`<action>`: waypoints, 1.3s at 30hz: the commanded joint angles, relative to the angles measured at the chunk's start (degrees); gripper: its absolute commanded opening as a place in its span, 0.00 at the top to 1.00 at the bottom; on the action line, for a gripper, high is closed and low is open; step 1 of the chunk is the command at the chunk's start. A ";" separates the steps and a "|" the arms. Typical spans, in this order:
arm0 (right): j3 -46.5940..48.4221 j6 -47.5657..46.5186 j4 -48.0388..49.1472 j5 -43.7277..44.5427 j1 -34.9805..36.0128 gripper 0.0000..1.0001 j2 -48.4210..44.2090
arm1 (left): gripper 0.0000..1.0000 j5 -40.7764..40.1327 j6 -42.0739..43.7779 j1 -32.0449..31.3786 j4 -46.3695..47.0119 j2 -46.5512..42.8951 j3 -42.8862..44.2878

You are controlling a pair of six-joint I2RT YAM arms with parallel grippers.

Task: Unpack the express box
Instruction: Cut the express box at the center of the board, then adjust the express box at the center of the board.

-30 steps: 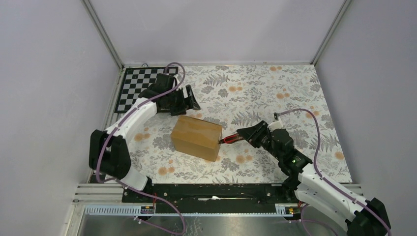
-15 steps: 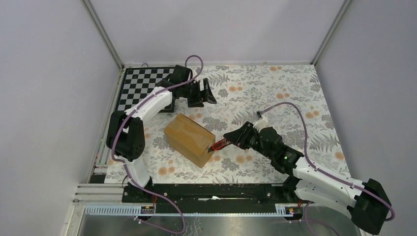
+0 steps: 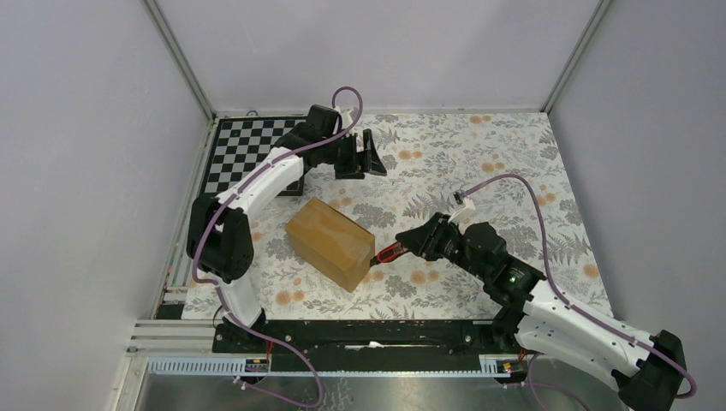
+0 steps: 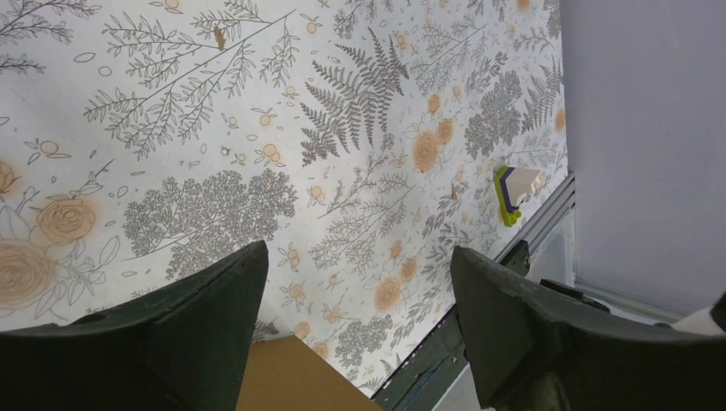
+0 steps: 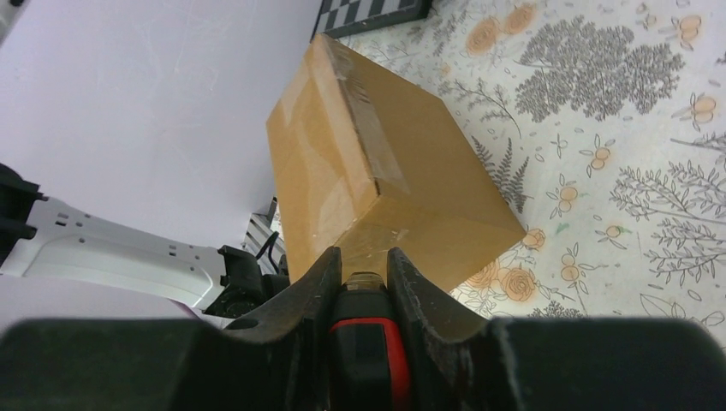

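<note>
On the surface (image 3: 479,154) the box (image 3: 330,242) lies centre-left, with a checkerboard (image 3: 244,145) at the far-left corner. The right pincer (image 3: 409,242) grasps a red cutter (image 3: 389,253), tip at the box's right end. The left pincer (image 3: 370,160), released, hovers beyond the box.

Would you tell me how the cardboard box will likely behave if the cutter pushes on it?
The express box probably slides or pivots: nothing braces it. Its crisp taped edges suggest stiff walls. Resting on a broad face, it seems unlikely to tip.

Readable text, labels, brands, numbers: none I can make out in any view. Express box (image 5: 377,171): plain cardboard and tape, unprinted. Checkerboard (image 3: 235,141): squares only.
</note>
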 commanded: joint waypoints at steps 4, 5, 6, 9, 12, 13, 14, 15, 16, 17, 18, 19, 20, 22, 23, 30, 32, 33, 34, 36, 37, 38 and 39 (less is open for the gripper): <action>6.68 -7.72 -4.88 0.30 0.46 1.00 -2.92 | 0.20 -9.76 1.94 -0.21 -7.67 -10.04 2.18; 7.71 -8.86 -5.92 0.73 0.43 1.00 -2.73 | 0.21 -12.46 1.38 -0.44 -10.10 -11.44 2.10; 8.95 -10.05 -6.97 1.86 0.46 1.00 -2.26 | 0.21 -16.96 0.86 -0.79 -13.24 -12.52 2.40; 12.42 -13.04 -12.24 5.13 0.44 1.00 -0.62 | 0.21 -28.56 -2.34 -3.45 -21.92 -17.36 2.35; 14.41 -14.83 -14.97 11.42 0.46 1.00 0.87 | 0.18 -36.58 -8.31 -6.38 -28.37 -22.14 0.16; 14.99 -15.98 -15.34 13.60 0.44 1.00 1.45 | 0.17 -38.14 -10.44 -7.03 -29.75 -24.05 -1.01; 15.34 -17.07 -15.12 15.69 0.44 1.00 1.70 | 0.15 -38.93 -12.38 -7.42 -30.47 -26.15 -2.76; 15.25 -18.54 -13.68 17.23 0.46 1.00 2.18 | 0.11 -39.62 -14.78 -7.65 -31.20 -28.32 -5.13; 15.15 -19.77 -12.06 18.30 0.44 1.00 2.68 | 0.08 -40.06 -16.85 -8.02 -31.66 -30.26 -6.77; 15.19 -20.82 -10.63 19.12 0.46 1.00 3.27 | 0.03 -40.20 -19.11 -8.57 -31.70 -32.22 -8.41; 15.26 -21.84 -9.01 19.53 0.47 1.00 3.97 | 0.01 -40.19 -21.09 -9.28 -31.70 -33.70 -9.59; 15.20 -23.02 -6.87 19.60 0.47 1.00 4.79 | 0.01 -40.11 -22.85 -10.14 -31.71 -34.80 -10.72; 14.93 -23.94 -4.07 19.61 0.47 1.00 5.53 | 0.01 -40.21 -24.80 -11.12 -31.82 -35.58 -11.56; 13.62 -25.84 2.36 19.43 0.51 1.00 7.29 | 0.01 -39.83 -27.80 -12.65 -32.26 -35.87 -12.21; 12.89 -26.75 5.74 19.15 0.47 1.00 8.46 | 0.01 -40.78 -29.57 -13.66 -32.53 -35.82 -12.10; 12.90 -28.61 19.08 11.97 0.82 1.00 18.31 | 0.01 -47.37 -45.05 -16.28 -39.48 -33.85 -10.00; 13.22 -28.97 19.52 11.35 1.46 1.00 19.25 | 0.01 -49.06 -48.25 -17.17 -41.67 -34.01 -10.02; 13.23 -29.15 19.69 10.97 1.70 1.00 19.51 | 0.01 -49.14 -49.55 -17.28 -42.04 -34.49 -10.64; 13.04 -29.33 20.48 10.40 1.92 1.00 19.55 | 0.01 -48.96 -50.69 -17.31 -42.23 -34.94 -11.33; 12.53 -29.35 21.88 9.25 2.39 1.00 20.03 | 0.01 -48.40 -51.43 -17.26 -41.20 -36.10 -13.07; 12.47 -29.33 22.40 8.86 2.75 1.00 20.44 | 0.01 -47.75 -51.39 -17.30 -39.24 -36.87 -14.12; 12.46 -29.35 22.96 8.54 3.20 1.00 20.92 | 0.01 -47.32 -52.32 -17.29 -37.79 -37.89 -15.34; 12.38 -29.26 23.63 8.14 3.67 1.00 21.38 | 0.01 -47.42 -53.55 -17.31 -36.87 -38.71 -16.36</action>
